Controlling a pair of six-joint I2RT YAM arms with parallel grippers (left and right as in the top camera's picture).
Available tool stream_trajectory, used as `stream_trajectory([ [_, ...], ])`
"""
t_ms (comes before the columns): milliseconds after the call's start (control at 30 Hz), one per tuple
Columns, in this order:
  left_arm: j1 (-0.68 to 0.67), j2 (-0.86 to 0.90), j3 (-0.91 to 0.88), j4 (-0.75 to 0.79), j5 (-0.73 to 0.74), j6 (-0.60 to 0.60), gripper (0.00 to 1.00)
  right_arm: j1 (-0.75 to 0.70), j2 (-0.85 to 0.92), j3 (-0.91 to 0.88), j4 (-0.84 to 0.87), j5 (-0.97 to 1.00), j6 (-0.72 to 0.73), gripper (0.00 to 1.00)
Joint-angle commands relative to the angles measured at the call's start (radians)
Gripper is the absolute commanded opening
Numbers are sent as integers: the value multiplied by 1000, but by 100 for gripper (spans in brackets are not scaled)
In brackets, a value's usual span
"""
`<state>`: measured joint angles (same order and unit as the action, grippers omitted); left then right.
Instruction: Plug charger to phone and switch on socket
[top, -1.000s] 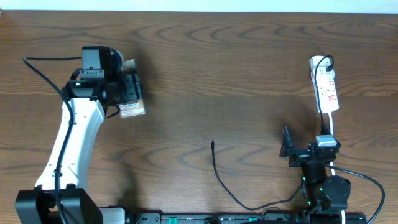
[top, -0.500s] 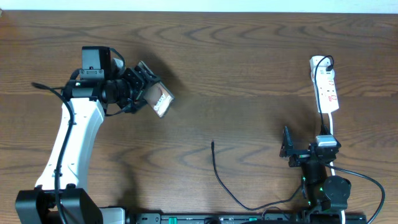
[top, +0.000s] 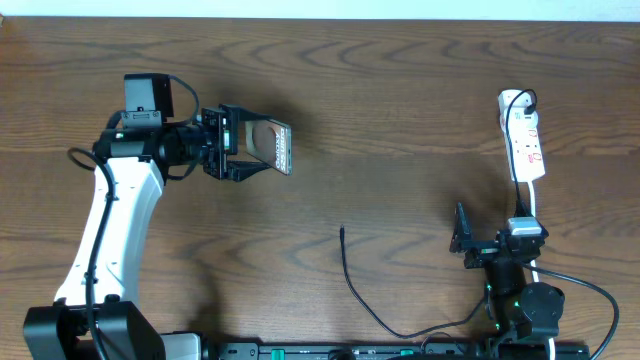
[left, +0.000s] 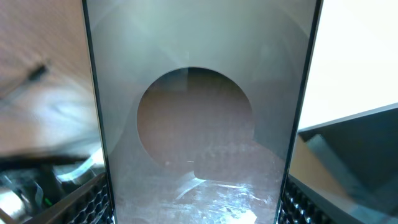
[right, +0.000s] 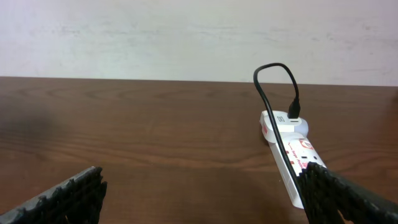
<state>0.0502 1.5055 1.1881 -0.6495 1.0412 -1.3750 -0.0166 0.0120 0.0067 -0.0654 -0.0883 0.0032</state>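
Upper left of the overhead view: the left fingers are clenched on the phone, lifted off the desk. It looks hard, smooth and slippery, so hold its thin side edges. Low in the middle lies the charger, thin and floppy; I would pinch just behind its tip. Lower right, the right fingers gape, empty, below the white socket. The desk is flat brown wood, with a pale wall behind.

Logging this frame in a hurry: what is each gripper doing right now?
Left gripper: closed on the phone.
Right gripper: open, holding nothing.
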Motion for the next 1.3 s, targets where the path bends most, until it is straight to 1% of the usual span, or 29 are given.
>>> stream_trajectory([
  [0,14,-17,32,4,135,-147,7,3,-5,-1,-5,11,-11,99],
  [233,37,-17,32,4,154,-206,7,3,-5,-1,-5,11,-11,99],
  [833,40,-17,32,4,144,-204,7,3,-5,-1,-3,10,-11,99],
  [1000,40,-17,32,3,56,-197,7,3,-5,-1,-4,10,-11,99],
  [1167,28,-17,32,3,-104,-190,7,3,-5,-1,-3,6,-11,99],
  [1267,10,-17,31,-3,-226,-190,7,3,-5,-1,4,8,-9,99],
])
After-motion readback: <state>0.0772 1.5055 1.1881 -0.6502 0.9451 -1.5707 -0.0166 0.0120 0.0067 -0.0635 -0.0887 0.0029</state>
